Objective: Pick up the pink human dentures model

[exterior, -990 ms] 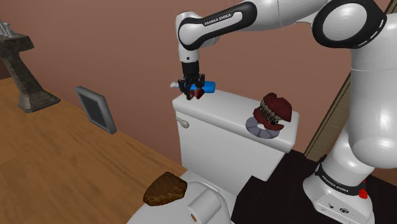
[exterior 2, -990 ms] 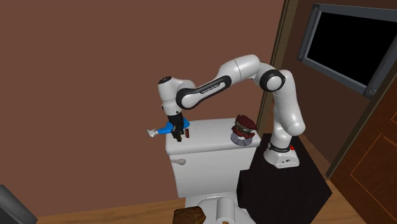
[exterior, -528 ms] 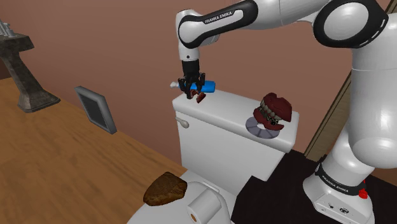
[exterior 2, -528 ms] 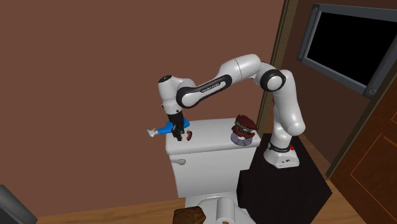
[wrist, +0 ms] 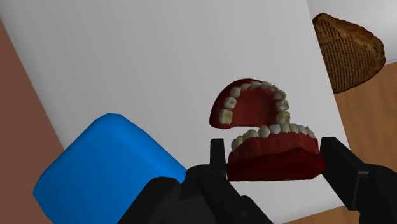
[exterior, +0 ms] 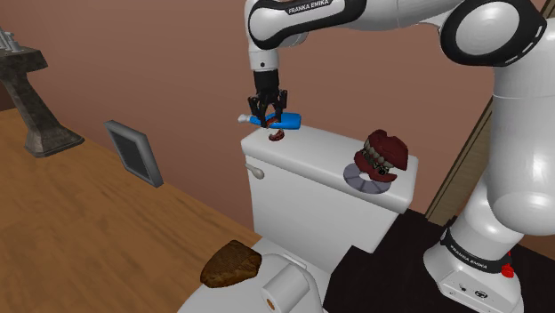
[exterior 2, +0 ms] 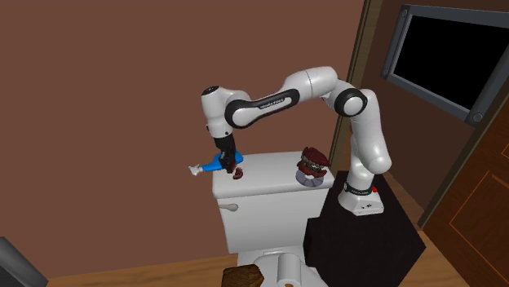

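Since 1.0 s ago: gripper (exterior: 269,110) has risen, fingers spread round one gum block; dentures (exterior: 277,136) raised with it above white tank lid (exterior: 325,158). Left to right on or above lid: blue tube (exterior: 291,121), rounded, smooth, white nozzle; dentures just beside it, in the gripper; well apart, larger teeth model (exterior: 381,160) on a grey ring. Wrist view: 2 dark red arches, cream teeth, hinged open, between the 2 fingers, nearer gum block gripped at both sides. Likely light, rigid, glossy, so slippery. Best hold: across the lower gum block's sides, low, clear of the tube.
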Robot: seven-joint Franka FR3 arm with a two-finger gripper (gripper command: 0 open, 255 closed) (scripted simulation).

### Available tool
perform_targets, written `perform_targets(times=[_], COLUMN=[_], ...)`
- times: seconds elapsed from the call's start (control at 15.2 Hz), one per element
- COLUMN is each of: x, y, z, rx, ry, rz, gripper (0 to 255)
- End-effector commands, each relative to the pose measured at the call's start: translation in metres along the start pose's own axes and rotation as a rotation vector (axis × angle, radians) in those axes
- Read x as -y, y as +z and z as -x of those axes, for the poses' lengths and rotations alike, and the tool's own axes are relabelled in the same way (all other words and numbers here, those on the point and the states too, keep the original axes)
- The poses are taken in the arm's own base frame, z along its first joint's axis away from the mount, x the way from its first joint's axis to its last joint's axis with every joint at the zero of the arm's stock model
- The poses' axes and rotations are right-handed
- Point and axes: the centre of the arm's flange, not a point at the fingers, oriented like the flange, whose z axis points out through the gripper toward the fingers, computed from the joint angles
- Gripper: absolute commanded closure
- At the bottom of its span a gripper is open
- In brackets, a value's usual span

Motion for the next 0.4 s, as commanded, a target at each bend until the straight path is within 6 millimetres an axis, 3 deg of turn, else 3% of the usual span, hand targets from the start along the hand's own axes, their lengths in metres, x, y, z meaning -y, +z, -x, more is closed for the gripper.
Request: perform_targets(times=[0.0, 0.33], x=[0.000, 0.000], y=[-0.011, -0.028], z=[0.002, 0.005], rx=[0.000, 0.000], ry=[0.000, 0.000], rz=[0.000, 0.000], gripper=[255, 255])
